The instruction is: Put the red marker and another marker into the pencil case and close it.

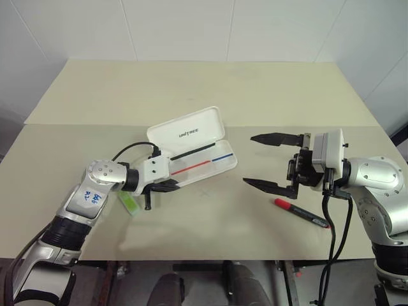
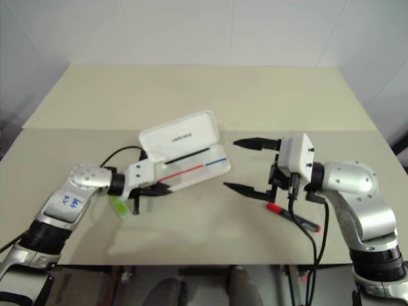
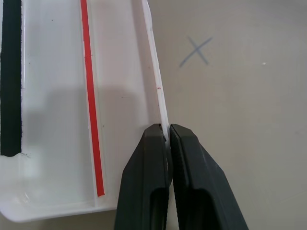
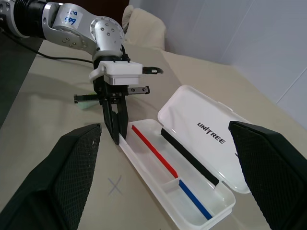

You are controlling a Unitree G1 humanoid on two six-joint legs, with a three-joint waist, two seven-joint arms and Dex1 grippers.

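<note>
White plastic dominates the middle of the beige tabletop (image 1: 268, 89), where the pencil case (image 1: 203, 160) lies open with its "UNITREE" lid folded back and a red-and-blue line running along the empty tray. The left hand (image 3: 168, 143) is clenched on the thin front wall of the tray near one end, its black fingers pinching the rim between them. The right hand (image 1: 264, 160) hangs released above the tabletop, its two fingers spread wide and pointing toward the case. Just beside that hand, on its near side, lies the red marker (image 1: 301, 212), red cap toward the case and black barrel trailing away. The green highlighter (image 1: 129, 204) rests on the tabletop close under the left arm, outside the case. Neither pen is yet in the tray, so the task appears to be at its start, with the left hand seemingly steadying or repositioning the case. Done well, that grip should stay low on the wall and keep the tray flat, since a pinch at one end could tip or swing the light case. The right hand would likely need to come down over the red marker with its fingers straddling the barrel across its width.
</note>
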